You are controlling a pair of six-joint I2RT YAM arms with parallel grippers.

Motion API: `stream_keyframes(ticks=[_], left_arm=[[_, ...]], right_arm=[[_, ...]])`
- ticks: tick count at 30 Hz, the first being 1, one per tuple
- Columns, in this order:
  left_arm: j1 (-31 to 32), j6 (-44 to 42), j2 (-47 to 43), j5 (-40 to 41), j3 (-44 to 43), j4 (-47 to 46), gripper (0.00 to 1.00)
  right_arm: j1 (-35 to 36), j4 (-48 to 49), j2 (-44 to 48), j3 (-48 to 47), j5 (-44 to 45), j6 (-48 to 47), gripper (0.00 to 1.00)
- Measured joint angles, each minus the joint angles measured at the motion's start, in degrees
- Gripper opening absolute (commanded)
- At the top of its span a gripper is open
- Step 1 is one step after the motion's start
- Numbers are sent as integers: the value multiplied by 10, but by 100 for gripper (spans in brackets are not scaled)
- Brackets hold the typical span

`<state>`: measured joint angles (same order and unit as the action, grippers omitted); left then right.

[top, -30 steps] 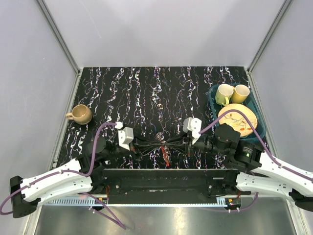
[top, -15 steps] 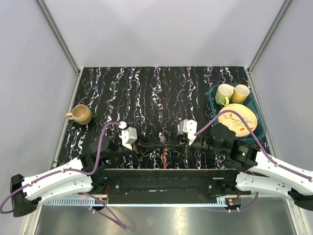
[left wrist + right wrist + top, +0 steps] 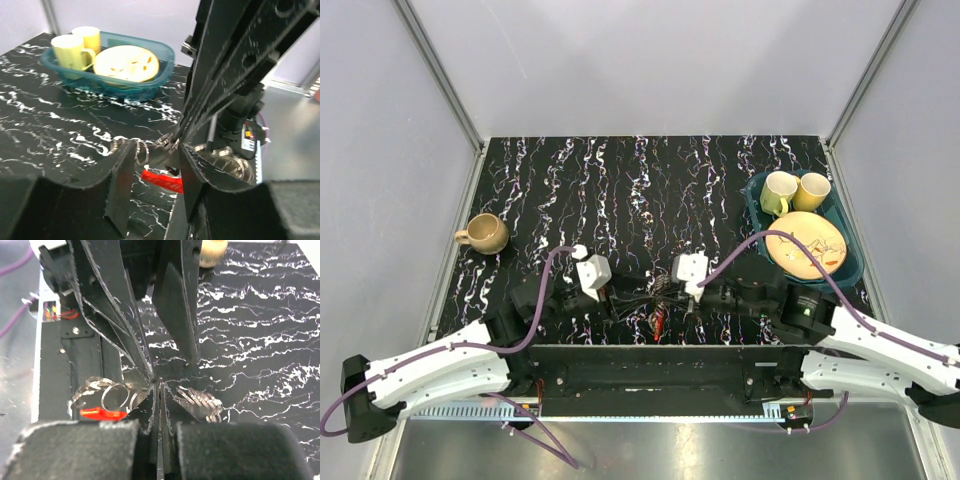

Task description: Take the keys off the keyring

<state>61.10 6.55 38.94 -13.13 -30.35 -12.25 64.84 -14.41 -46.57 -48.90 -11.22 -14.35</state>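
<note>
Black right gripper [image 3: 160,388] is pressing its jaws flat together on the keyring [image 3: 116,396], whose coils are lying just beside the red tag [image 3: 102,414], while the keys [image 3: 201,400] are fanning out on the side of the jaws away from the red tag. Left gripper [image 3: 156,150] is facing it with jaws standing apart, the ring coils sitting at its fingertips just beyond the red tag; contact not resolvable. Marbled table [image 3: 620,190] is carrying a teal bin [image 3: 757,215] well right of and beyond the red tag, and a tan mug [image 3: 483,233] well left of it.
</note>
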Motion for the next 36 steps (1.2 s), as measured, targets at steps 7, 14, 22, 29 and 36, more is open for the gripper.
stream_keyframes(ticks=[7,14,22,29,36], left_arm=[[-36,-34,-3,25,-20,52,56],[-160,-42,35,-55,-64,77,57],[-260,-53,149,-225,-159,112,49],[-276,-95,215,-343,-215,159,44],[-282,-110,248,-384,-217,190,42]], right_arm=[[-76,-43,-90,-30,-37,-53,0],[-220,-107,-168,-131,-197,-99,0],[-260,-177,-259,-229,-326,-183,0],[-268,-246,-336,-292,-358,-241,0],[-278,-287,-349,-315,-374,-275,0]])
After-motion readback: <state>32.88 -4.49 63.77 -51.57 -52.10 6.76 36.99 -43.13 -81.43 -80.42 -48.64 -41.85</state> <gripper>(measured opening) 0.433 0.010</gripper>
